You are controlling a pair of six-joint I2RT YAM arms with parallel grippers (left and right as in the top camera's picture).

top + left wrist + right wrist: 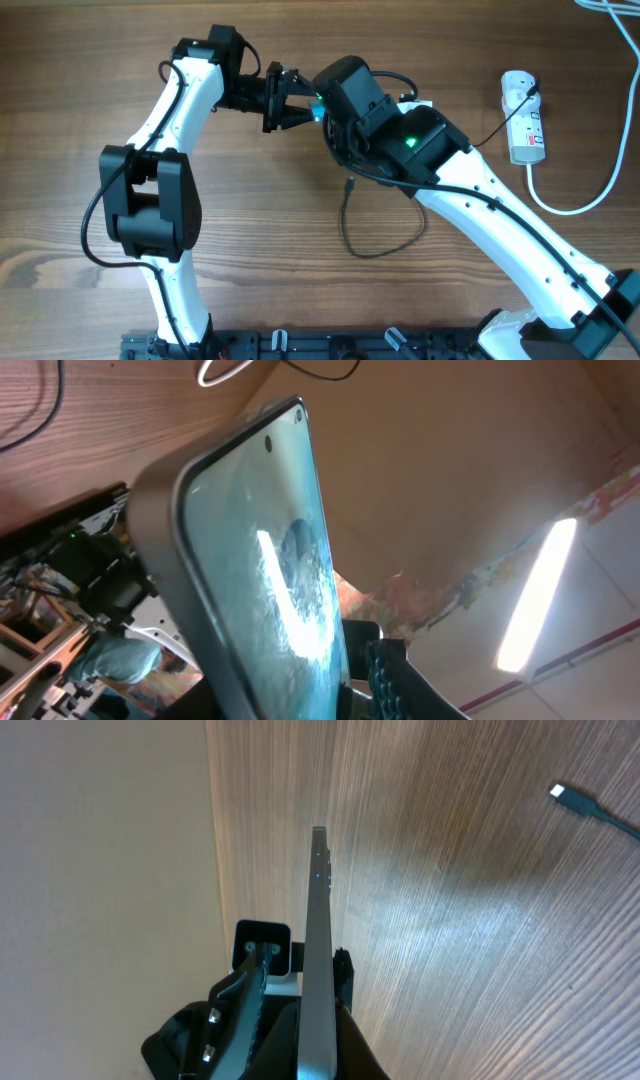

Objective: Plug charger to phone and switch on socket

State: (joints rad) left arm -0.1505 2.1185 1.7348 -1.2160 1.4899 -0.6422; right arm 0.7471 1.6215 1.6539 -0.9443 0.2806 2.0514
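The phone, with its cyan screen, is held up off the table between the two arms. My right gripper is shut on the phone, which shows edge-on between the jaws. My left gripper is open around the phone, with a gap between its right pad and the screen. The charger cable lies in a loop on the table, its connector free; the connector also shows in the right wrist view. The white socket lies at the far right.
The socket's thick white cord curves along the right edge of the table. The black cable runs from the socket under my right arm. A black rail runs along the table's front edge.
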